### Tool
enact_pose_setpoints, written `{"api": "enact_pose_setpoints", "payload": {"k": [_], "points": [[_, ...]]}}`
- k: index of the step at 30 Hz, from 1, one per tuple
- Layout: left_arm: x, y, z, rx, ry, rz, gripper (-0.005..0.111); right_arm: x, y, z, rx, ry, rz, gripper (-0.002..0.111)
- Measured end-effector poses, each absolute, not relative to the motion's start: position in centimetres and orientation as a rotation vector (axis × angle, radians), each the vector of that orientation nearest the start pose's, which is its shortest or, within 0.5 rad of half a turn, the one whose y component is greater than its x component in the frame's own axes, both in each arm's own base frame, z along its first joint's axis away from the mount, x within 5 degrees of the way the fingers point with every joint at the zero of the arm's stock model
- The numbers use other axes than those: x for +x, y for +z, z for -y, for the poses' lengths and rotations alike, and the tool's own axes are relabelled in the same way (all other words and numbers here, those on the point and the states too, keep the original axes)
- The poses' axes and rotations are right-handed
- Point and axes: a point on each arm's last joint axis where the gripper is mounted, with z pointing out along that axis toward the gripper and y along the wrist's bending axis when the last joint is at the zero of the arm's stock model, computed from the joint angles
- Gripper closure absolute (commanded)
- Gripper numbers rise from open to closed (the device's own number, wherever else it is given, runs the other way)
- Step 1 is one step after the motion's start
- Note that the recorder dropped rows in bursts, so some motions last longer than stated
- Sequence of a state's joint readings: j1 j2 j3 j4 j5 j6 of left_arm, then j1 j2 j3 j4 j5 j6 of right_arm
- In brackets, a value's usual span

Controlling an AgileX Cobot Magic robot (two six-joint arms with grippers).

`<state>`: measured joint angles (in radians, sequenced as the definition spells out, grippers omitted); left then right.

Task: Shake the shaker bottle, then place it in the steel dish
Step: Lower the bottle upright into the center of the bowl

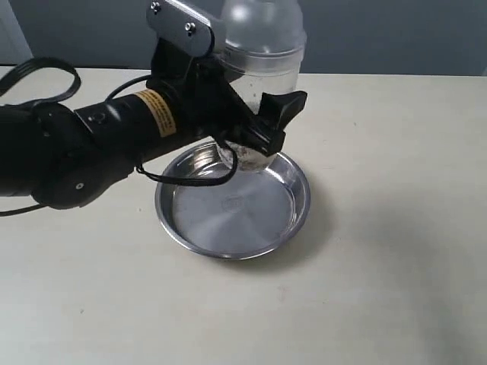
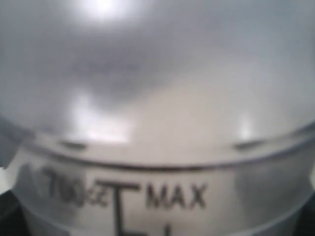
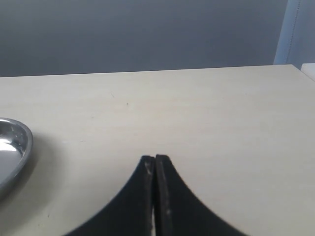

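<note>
The shaker bottle [image 1: 262,46] is held upright by my left gripper [image 1: 264,125], which is shut on its lower body. Its domed top reaches the upper edge of the exterior view. Brown and whitish grains show at its base [image 1: 247,156], which is over the far inner side of the steel dish [image 1: 228,251]; I cannot tell whether it touches the pan. In the left wrist view the bottle [image 2: 157,123] fills the picture, with "MAX" printed on it. My right gripper [image 3: 155,160] is shut and empty above the table, to the right of the dish [image 3: 12,147].
The dish stands on a pale beige table [image 1: 396,228]. My left arm's black body and cables [image 1: 68,144] lie along the left side of the table. A grey wall [image 3: 147,34] runs behind the table's far edge.
</note>
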<state>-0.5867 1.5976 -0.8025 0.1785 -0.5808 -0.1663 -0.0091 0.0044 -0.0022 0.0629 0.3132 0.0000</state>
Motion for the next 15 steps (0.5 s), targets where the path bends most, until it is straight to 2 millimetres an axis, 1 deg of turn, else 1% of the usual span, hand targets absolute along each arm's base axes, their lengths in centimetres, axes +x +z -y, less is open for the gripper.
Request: {"api": "enact_pose_setpoints", "payload": {"k": [3, 6, 9, 11, 15], "points": [[28.2, 23.4, 19.9, 0.564, -0.538, -1.627, 0.106, 5.4, 18.5, -0.1, 0.048, 0.054, -1.798, 0.109], [28.0, 22.1, 19.9, 0.540, -0.573, -1.571, 0.106, 5.4, 18.5, -0.1, 0.048, 0.054, -1.798, 0.109], [27.6, 20.9, 19.2, 0.453, -0.588, -1.556, 0.106, 5.4, 18.5, -0.1, 0.048, 0.054, -1.798, 0.109], [27.5, 20.2, 18.7, 0.409, -0.565, -1.560, 0.106, 5.4, 18.5, -0.1, 0.048, 0.054, -1.798, 0.109], [27.2, 19.3, 18.0, 0.399, -0.516, -1.574, 0.106, 5.4, 18.5, -0.1, 0.048, 0.054, -1.798, 0.109]]}}
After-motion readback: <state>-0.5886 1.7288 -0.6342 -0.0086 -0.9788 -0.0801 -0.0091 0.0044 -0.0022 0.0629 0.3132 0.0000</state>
